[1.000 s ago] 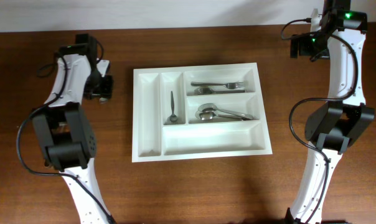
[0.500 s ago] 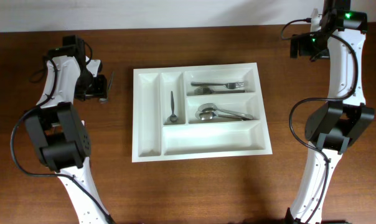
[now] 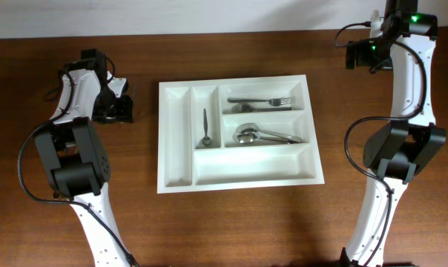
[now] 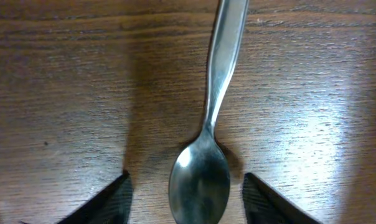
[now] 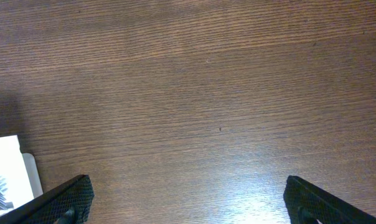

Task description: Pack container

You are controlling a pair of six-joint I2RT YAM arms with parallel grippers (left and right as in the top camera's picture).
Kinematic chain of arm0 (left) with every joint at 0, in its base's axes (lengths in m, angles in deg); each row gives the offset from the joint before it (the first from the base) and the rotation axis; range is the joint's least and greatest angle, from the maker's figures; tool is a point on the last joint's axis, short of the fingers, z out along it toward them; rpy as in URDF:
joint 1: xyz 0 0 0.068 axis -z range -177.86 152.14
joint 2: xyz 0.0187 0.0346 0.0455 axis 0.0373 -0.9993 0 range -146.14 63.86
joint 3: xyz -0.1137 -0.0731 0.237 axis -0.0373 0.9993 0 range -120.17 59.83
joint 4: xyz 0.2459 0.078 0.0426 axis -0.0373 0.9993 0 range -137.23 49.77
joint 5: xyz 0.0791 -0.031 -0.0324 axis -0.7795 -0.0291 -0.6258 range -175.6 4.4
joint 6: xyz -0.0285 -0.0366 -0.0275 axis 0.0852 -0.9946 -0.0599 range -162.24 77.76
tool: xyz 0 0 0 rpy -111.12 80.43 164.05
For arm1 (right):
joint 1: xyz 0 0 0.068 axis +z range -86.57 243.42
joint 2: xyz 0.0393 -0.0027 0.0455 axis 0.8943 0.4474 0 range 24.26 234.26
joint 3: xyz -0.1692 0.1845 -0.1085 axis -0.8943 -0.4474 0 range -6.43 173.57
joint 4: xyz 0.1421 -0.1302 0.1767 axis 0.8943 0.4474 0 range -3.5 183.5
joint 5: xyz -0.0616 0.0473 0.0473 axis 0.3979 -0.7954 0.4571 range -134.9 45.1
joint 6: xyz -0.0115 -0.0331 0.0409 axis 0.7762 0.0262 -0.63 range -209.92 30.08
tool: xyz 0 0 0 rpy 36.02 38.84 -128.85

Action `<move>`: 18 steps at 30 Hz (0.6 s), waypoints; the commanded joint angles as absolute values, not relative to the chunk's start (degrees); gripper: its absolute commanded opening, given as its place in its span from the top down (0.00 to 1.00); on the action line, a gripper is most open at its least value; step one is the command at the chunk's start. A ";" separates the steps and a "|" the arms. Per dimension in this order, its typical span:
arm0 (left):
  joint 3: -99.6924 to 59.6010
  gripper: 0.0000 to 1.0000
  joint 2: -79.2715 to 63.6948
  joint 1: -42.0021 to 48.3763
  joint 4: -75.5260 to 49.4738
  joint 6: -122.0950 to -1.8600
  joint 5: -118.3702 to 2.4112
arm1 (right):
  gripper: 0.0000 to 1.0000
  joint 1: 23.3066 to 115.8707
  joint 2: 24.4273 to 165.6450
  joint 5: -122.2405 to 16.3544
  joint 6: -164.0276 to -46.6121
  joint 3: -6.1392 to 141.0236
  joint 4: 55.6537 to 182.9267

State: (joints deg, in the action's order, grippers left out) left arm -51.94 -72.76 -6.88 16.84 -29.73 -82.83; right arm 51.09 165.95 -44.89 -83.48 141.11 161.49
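The container (image 3: 254,167) sits in the middle of the bench (image 3: 231,222), well apart from both arms. My right fingers (image 5: 70,196) hang spread and empty at the far corner. My left fingers (image 4: 107,202) are spread astride the spoon (image 4: 200,180), which lies flat. If I pinch its slick, rounded bowl, I reckon it could squirt free. Nothing blocks the path.

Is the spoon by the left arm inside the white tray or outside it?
Outside. The spoon lies flat on the bare wooden table, between the open fingers of the left gripper, beside the container.
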 commanded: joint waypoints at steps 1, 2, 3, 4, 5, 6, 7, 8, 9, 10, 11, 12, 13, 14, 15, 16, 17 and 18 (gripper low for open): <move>-51.54 0.49 -76.06 -6.53 16.51 -28.61 -81.72 | 0.01 51.02 164.51 -44.60 -83.81 142.12 161.49; -51.54 0.51 -76.06 -6.48 16.47 -28.61 -81.69 | 0.01 51.02 164.51 -44.60 -83.81 142.12 161.49; -51.54 0.53 -76.06 -6.38 16.45 -28.61 -81.69 | 0.01 51.02 164.51 -44.60 -83.81 142.12 161.49; -51.54 0.56 -76.06 -6.27 16.45 -28.61 -81.72 | 0.01 51.02 164.51 -44.60 -83.81 142.12 161.49; -51.54 0.58 -76.06 -6.18 16.45 -28.61 -81.72 | 0.01 51.02 164.51 -44.60 -83.81 142.12 161.49; -51.54 0.59 -76.06 -6.11 16.45 -28.61 -81.72 | 0.01 51.02 164.51 -44.60 -83.81 142.12 161.49; -51.54 0.59 -76.06 -6.11 16.43 -28.61 -81.69 | 0.01 51.02 164.51 -44.60 -83.81 142.12 161.46; -51.54 0.59 -76.06 -6.11 16.40 -28.61 -81.72 | 0.01 51.02 164.51 -44.60 -83.81 142.12 161.49; -51.54 0.59 -76.06 -6.11 16.40 -28.61 -81.72 | 0.01 51.02 164.51 -44.60 -83.81 142.12 161.49; -51.54 0.59 -76.06 -6.11 16.40 -28.61 -81.72 | 0.01 51.02 164.51 -44.60 -83.81 142.12 161.49; -51.54 0.60 -76.06 -6.11 16.40 -28.61 -81.69 | 0.01 51.02 164.51 -44.60 -83.81 142.12 161.49; -51.54 0.62 -76.06 -6.11 16.40 -28.63 -81.72 | 0.01 51.02 164.51 -44.60 -83.81 142.12 161.49; -51.54 0.62 -76.06 -6.11 16.40 -28.61 -81.69 | 0.01 51.02 164.51 -44.60 -83.81 142.12 161.49; -51.54 0.64 -76.06 -6.11 16.40 -28.61 -81.69 | 0.02 51.02 164.51 -44.60 -83.81 142.12 161.49; -51.54 0.68 -76.06 -6.11 16.43 -28.61 -81.72 | 0.01 51.02 164.51 -44.60 -83.81 142.12 161.49; -51.54 0.71 -76.06 -6.11 16.43 -28.61 -81.69 | 0.02 51.02 164.51 -44.60 -83.81 142.12 161.49; -51.54 0.72 -76.06 -6.11 16.43 -28.61 -81.69 | 0.01 51.02 164.51 -44.60 -83.79 142.12 161.49; -51.54 0.74 -76.06 -6.11 16.45 -28.63 -81.72 | 0.01 51.02 164.51 -44.60 -83.81 142.12 161.49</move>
